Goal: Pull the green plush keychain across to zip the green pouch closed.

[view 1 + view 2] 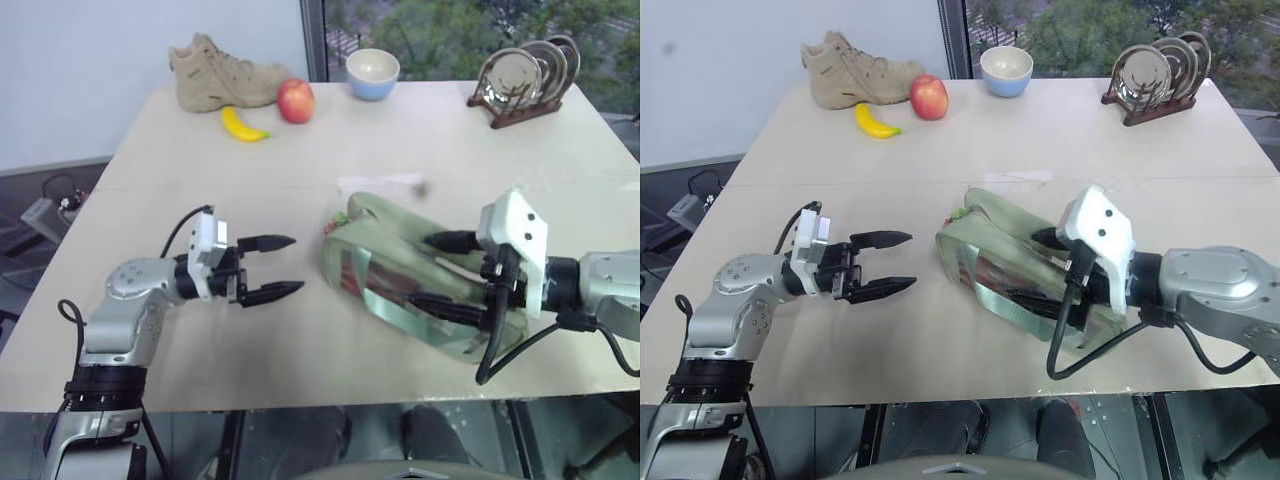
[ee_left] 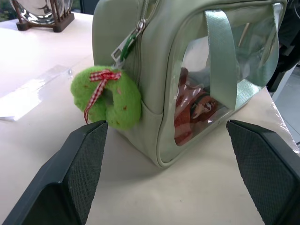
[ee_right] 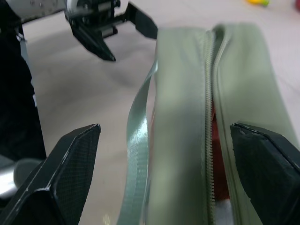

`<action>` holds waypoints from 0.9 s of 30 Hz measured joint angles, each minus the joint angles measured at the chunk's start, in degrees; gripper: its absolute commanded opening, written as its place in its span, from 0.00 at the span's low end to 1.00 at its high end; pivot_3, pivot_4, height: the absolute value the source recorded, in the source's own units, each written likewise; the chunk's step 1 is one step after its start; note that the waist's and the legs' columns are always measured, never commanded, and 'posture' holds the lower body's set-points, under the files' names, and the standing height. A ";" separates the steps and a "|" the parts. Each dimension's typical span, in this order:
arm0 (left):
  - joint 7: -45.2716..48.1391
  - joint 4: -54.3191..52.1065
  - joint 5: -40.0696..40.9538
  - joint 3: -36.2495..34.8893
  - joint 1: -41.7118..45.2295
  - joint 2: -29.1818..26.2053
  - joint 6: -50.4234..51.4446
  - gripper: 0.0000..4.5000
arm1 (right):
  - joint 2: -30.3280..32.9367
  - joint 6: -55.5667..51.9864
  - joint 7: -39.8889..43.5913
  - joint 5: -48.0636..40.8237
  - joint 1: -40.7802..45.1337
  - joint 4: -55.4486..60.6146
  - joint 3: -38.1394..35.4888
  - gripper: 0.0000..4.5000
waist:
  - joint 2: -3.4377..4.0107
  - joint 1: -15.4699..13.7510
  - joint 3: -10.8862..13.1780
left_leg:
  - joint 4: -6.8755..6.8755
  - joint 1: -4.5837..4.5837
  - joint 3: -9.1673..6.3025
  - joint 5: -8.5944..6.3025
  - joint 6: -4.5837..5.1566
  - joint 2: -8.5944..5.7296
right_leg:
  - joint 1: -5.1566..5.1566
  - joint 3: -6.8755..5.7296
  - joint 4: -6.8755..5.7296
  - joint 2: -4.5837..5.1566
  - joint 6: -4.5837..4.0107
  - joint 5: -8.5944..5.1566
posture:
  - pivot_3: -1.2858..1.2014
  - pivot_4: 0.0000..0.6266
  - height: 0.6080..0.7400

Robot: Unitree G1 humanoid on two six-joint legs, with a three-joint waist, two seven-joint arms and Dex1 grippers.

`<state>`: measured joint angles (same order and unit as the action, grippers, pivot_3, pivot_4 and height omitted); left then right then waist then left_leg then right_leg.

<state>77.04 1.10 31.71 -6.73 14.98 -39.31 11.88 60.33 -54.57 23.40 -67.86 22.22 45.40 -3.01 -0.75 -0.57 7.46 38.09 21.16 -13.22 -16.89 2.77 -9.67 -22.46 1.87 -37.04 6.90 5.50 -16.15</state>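
Note:
The green pouch (image 1: 385,262) lies on the table with its clear window facing the front. Its zip (image 3: 208,117) gapes, and something red shows in the slit. The green plush keychain (image 2: 108,99), tied with a red-checked ribbon, hangs from the zipper pull at the pouch's left end (image 1: 958,214). My left gripper (image 1: 296,264) is open and points level at that end, a short gap away from the keychain. My right gripper (image 1: 422,270) is open over the pouch's right half, one finger on each side of it.
At the back of the table (image 1: 200,190) are a tan boot (image 1: 222,72), a red apple (image 1: 295,100), a banana (image 1: 243,126), a blue bowl (image 1: 372,72) and a rack of plates (image 1: 525,82). A clear strip (image 1: 380,183) lies behind the pouch.

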 measured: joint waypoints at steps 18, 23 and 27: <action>-3.66 -0.39 -0.01 -1.81 -1.98 0.86 -2.14 1.00 | -2.42 8.69 13.86 20.27 4.17 -4.02 4.47 0.01 | 0.00 0.03 0.00 | 0.09 0.00 0.05 0.00 0.00 0.00 | -0.06 0.05 -0.11 -0.01 0.00 0.00 | 0.52 0.24 1.00; -5.94 -0.45 0.00 -1.93 -2.43 1.78 -2.22 1.00 | -2.43 19.79 20.67 33.45 9.71 -10.35 8.21 0.01 | 0.00 0.28 0.00 | 0.10 0.01 0.09 0.00 0.00 0.00 | -0.13 0.07 -0.13 -0.01 0.00 0.00 | 0.52 0.24 1.00; -8.24 -0.46 0.02 -2.25 -2.70 2.46 -1.61 1.00 | -3.83 31.01 28.51 42.55 14.37 -20.20 11.87 0.01 | 0.00 0.72 0.00 | 0.10 0.04 0.09 0.00 0.00 -0.01 | -0.13 0.07 -0.14 0.00 0.00 0.00 | 0.52 0.24 1.00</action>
<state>68.80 0.63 31.74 -8.97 12.28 -36.85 10.27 56.50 -23.56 51.91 -25.31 36.59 25.20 8.86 -0.75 0.15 7.46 38.20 21.20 -13.13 -16.89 2.77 -9.68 -22.59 1.94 -37.18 6.89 5.50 -16.14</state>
